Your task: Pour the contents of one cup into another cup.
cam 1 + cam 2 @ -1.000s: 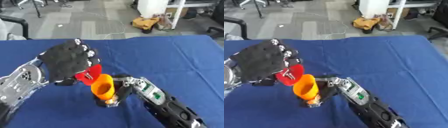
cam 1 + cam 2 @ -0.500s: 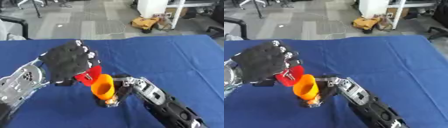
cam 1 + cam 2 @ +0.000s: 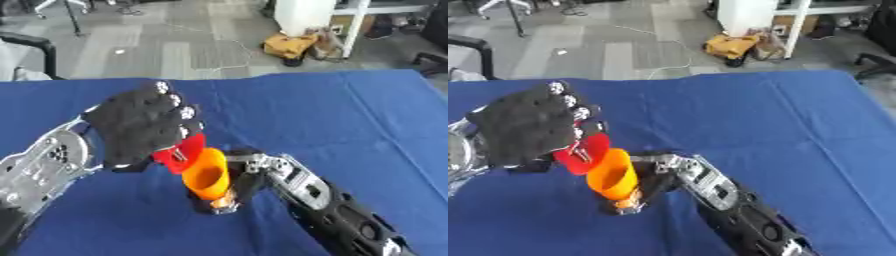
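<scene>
Barely shifted, left hand (image 3: 140,125) tips red cup (image 3: 182,152) into orange cup (image 3: 207,177).

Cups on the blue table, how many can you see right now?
2. The red plastic cup is tipped in the left hand; the orange plastic cup stands just beside it, gripped by the right hand. None seem hidden.

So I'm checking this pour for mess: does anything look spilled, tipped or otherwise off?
No spill shows on the blue tablecloth. The left robot hand holds the red cup tipped against the orange cup, which the right robot hand holds slightly tilted. That fits pouring; whatever is being poured can't be seen.
</scene>
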`<act>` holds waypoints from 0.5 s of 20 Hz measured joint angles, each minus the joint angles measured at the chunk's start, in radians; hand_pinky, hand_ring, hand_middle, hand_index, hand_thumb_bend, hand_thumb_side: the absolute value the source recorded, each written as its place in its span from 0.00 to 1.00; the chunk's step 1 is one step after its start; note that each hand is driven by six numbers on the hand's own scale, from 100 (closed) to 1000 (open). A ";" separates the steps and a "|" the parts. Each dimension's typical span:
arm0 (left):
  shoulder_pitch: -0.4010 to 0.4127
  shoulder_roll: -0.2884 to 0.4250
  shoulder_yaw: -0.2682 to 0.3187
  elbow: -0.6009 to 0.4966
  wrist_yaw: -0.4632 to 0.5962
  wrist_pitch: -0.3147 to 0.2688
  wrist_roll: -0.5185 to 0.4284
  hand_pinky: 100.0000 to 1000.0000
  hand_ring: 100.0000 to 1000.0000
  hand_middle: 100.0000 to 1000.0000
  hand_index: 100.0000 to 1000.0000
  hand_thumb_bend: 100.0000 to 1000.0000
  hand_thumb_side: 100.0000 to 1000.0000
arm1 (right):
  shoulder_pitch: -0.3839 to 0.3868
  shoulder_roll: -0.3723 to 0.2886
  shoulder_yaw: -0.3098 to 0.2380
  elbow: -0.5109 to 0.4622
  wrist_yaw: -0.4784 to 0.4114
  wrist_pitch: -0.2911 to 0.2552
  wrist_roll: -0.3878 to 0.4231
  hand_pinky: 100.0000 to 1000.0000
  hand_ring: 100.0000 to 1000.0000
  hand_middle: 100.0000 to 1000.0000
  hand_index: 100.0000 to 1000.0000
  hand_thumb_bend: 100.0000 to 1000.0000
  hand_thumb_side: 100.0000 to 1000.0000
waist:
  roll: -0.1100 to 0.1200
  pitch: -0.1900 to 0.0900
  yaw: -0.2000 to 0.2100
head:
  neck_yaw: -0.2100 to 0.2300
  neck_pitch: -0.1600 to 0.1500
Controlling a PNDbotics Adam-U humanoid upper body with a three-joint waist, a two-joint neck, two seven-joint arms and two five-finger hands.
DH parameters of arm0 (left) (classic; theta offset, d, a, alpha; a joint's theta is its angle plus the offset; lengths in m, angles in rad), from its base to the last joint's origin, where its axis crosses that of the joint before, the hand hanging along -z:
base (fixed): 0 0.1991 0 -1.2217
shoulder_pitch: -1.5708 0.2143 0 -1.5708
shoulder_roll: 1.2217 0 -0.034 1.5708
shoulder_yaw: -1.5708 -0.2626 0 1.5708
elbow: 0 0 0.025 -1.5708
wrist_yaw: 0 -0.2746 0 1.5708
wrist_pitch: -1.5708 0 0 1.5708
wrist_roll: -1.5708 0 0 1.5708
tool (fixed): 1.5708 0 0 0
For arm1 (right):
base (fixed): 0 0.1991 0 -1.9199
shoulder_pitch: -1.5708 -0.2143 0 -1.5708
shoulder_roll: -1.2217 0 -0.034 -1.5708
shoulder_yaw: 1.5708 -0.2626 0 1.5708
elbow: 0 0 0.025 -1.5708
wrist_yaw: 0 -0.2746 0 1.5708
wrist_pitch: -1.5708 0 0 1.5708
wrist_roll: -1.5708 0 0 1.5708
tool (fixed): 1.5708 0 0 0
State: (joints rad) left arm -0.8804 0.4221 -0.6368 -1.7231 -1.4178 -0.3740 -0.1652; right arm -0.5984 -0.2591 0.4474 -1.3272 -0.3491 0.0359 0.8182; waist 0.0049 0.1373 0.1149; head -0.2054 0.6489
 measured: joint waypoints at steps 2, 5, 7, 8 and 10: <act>-0.001 0.000 0.000 -0.003 -0.005 -0.004 -0.003 0.23 0.24 0.22 0.66 0.46 0.00 | 0.000 0.000 0.000 0.001 0.000 0.000 0.000 0.25 0.49 0.19 0.40 0.01 0.00 | 0.000 0.000 -0.001 | 0.000 0.000; -0.001 0.000 0.000 -0.005 -0.014 -0.008 -0.006 0.23 0.24 0.22 0.66 0.46 0.00 | 0.000 0.000 -0.002 0.001 -0.001 0.000 0.001 0.25 0.49 0.19 0.40 0.01 0.00 | 0.000 0.000 -0.001 | 0.000 0.000; -0.001 0.000 0.000 -0.005 -0.018 -0.011 -0.009 0.23 0.24 0.22 0.66 0.46 0.00 | 0.000 0.001 -0.003 0.001 -0.001 0.001 0.001 0.25 0.49 0.19 0.40 0.01 0.00 | 0.001 0.000 -0.003 | 0.000 0.000; -0.001 0.000 0.000 -0.005 -0.019 -0.012 -0.010 0.23 0.24 0.22 0.66 0.46 0.00 | 0.000 0.001 -0.003 0.001 -0.001 0.001 0.001 0.25 0.49 0.19 0.40 0.01 0.00 | 0.001 0.000 -0.003 | 0.000 0.000; -0.002 -0.001 -0.002 -0.005 -0.024 -0.015 -0.012 0.23 0.24 0.22 0.66 0.46 0.00 | 0.000 0.001 -0.003 0.001 -0.001 0.002 0.002 0.25 0.49 0.19 0.40 0.01 0.00 | 0.001 0.000 -0.003 | 0.000 0.000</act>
State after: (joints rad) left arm -0.8820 0.4215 -0.6383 -1.7284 -1.4419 -0.3886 -0.1773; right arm -0.5981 -0.2584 0.4447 -1.3263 -0.3498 0.0375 0.8202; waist 0.0062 0.1373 0.1117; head -0.2054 0.6489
